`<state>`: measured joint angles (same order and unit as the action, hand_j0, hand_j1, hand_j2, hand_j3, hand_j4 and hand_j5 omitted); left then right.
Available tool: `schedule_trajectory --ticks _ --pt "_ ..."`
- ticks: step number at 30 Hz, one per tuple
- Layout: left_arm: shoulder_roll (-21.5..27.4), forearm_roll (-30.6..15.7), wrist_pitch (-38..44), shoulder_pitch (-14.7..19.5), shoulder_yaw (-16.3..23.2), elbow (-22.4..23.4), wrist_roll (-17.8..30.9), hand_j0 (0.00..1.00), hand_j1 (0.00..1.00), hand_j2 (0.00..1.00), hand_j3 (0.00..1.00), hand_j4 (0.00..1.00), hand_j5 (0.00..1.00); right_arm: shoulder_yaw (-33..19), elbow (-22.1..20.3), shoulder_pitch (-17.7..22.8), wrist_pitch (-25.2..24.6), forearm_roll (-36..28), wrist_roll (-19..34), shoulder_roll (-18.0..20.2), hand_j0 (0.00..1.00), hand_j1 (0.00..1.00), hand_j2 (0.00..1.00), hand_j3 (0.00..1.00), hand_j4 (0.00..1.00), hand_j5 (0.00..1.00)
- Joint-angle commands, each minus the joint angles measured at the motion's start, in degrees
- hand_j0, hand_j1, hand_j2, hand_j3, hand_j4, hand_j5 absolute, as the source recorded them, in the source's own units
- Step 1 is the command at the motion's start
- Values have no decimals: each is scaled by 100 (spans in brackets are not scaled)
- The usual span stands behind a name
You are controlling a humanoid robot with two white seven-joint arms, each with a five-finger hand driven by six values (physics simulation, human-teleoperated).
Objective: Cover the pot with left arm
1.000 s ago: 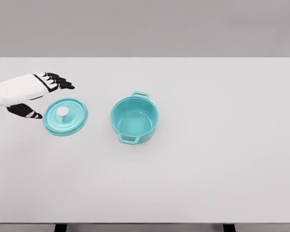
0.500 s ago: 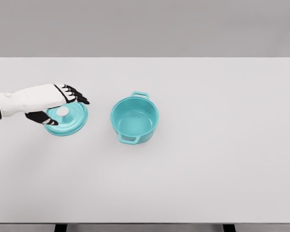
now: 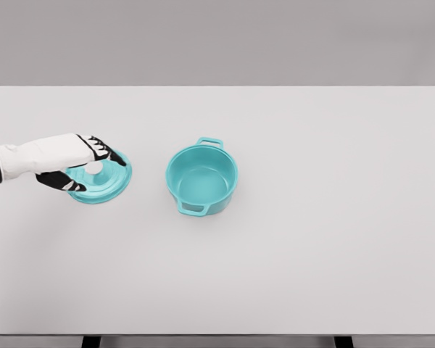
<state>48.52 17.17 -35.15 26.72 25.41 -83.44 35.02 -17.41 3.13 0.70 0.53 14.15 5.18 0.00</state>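
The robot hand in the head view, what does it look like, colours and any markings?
Only the left robot hand shows. Its forearm and the back of the hand are a smooth white shell, and the fingers are black with thin white bands near the joints. The thumb is black too, with a white patch. A dark grey band rings the arm at the picture's left edge. No cables are visible.

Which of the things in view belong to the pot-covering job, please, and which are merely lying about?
Belonging to the job:
left hand, over the lid
teal lid, flat on the table
open teal pot

Lying about:
nothing; only the white table beneath
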Motion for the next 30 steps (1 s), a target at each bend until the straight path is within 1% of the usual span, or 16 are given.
schedule_trajectory --ticks 1,3,8,12,14,17,19,22,24,26,30 --pt "0 -20 15 9 -1 144 -2 81 81 81 81 81 81 0 3 0 0 0 1 0 100 100 100 100 100 100" --pt "-9 -3 15 35 -1 241 -2 81 81 81 81 81 81 0 3 0 0 0 1 0 100 100 100 100 100 100" --pt "-62 6 15 88 -1 267 -2 79 79 79 79 79 79 0 3 0 0 0 1 0 100 100 100 100 100 100" --pt "-88 41 15 141 7 390 -2 79 79 79 79 79 79 0 3 0 0 0 1 0 100 100 100 100 100 100" --pt "-202 103 15 149 -1 469 -2 79 79 79 79 79 79 0 3 0 0 0 1 0 100 100 100 100 100 100" --pt "-229 146 15 167 -1 522 -2 79 79 79 79 79 79 0 -5 0 0 0 1 0 100 100 100 100 100 100" --pt "-352 226 15 220 -1 645 -2 79 79 79 79 79 79 0 3 0 0 0 1 0 100 100 100 100 100 100" --pt "-361 234 15 237 -1 724 -2 79 79 79 79 79 79 0 3 0 0 0 1 0 100 100 100 100 100 100" --pt "-448 243 15 237 -1 830 -2 79 79 79 79 79 79 0 3 0 0 0 1 0 100 100 100 100 100 100" --pt "-563 384 15 272 -1 961 -2 79 79 79 79 79 79 0 3 0 0 0 1 0 100 100 100 100 100 100" --pt "-598 393 15 281 -1 1032 -2 79 79 79 79 79 79 0 3 0 0 0 1 0 100 100 100 100 100 100"
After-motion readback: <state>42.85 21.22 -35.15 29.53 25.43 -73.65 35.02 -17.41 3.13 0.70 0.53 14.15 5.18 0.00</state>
